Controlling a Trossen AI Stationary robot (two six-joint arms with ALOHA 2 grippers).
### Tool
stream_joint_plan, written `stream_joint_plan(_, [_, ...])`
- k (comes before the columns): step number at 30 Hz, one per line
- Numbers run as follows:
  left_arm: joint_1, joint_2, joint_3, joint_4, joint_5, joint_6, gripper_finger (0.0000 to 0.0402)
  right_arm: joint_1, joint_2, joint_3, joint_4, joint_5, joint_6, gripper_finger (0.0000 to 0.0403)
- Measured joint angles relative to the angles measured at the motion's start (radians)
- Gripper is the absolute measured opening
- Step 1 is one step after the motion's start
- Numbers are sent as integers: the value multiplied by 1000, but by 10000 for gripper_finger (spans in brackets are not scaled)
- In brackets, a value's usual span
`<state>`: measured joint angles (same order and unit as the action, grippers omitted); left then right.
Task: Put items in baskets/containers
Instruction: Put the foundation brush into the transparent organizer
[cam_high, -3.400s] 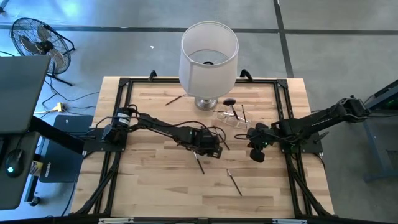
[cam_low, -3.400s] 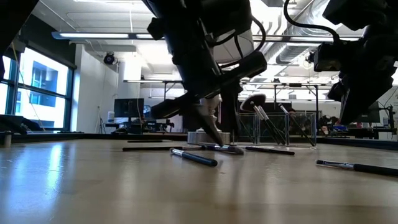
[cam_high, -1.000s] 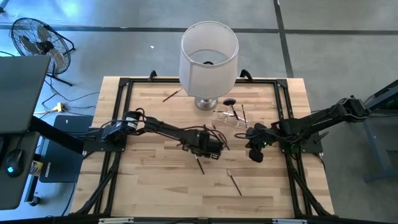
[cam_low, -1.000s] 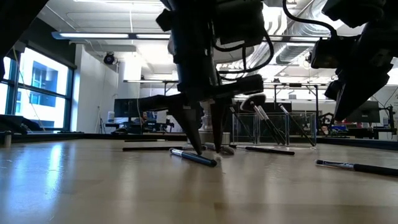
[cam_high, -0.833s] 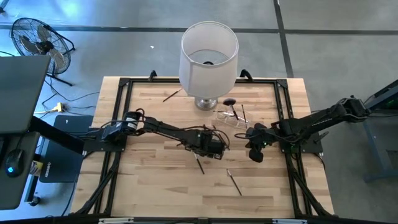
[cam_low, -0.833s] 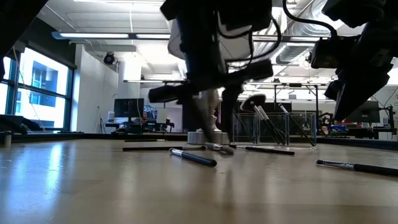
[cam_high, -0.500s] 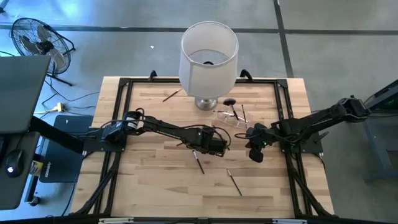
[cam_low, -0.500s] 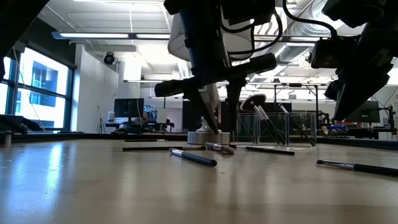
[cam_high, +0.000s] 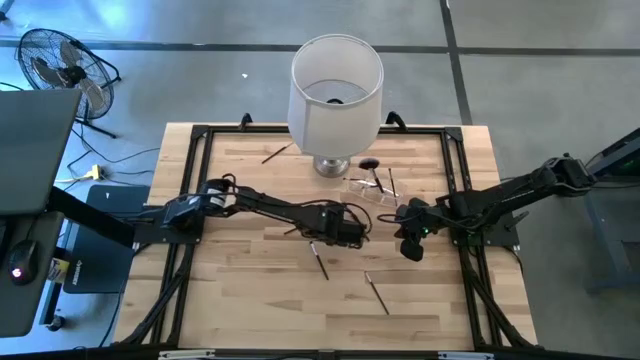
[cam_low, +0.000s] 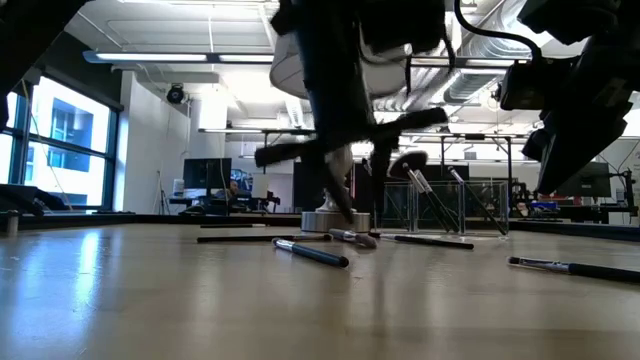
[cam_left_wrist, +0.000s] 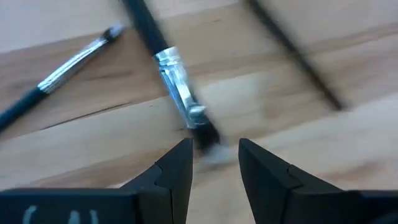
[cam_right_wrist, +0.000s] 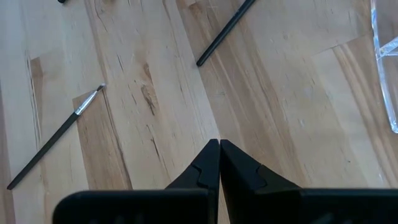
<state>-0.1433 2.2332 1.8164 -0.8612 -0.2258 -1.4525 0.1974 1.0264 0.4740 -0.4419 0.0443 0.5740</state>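
The left hand (cam_left_wrist: 214, 163) hovers with fingers apart just above a silver-ferruled brush (cam_left_wrist: 176, 87) lying on the counter (cam_left_wrist: 93, 143); the right hand (cam_right_wrist: 219, 149) is pressed together.

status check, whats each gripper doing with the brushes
Left gripper open, empty, over a silver-ferruled brush mid-table. Right gripper shut, empty, parked near clear holder. Nothing blocking.

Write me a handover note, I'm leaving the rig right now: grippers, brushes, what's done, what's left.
Left gripper: open, empty, over a silver-ferruled brush mid-table.
Right gripper: shut, empty, waiting beside the clear holder.
Done: a few brushes, including the fluffy-headed one, stand in the holder.
Left: loose brushes on the table, one by the lamp, others toward the front.
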Motion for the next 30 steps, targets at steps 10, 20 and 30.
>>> stream_joint_plan(10, [5, 40, 1, 45, 98, 10, 126, 0, 0, 0, 0, -18, 2, 7])
stream_joint_plan(20, [6, 41, 1, -45, 21, 15, 126, 0, 0, 0, 8, -23, 2, 7])
stream_joint_plan(30, [5, 42, 1, -108, -23, 16, 120, 0, 0, 0, 12, -26, 2, 7])
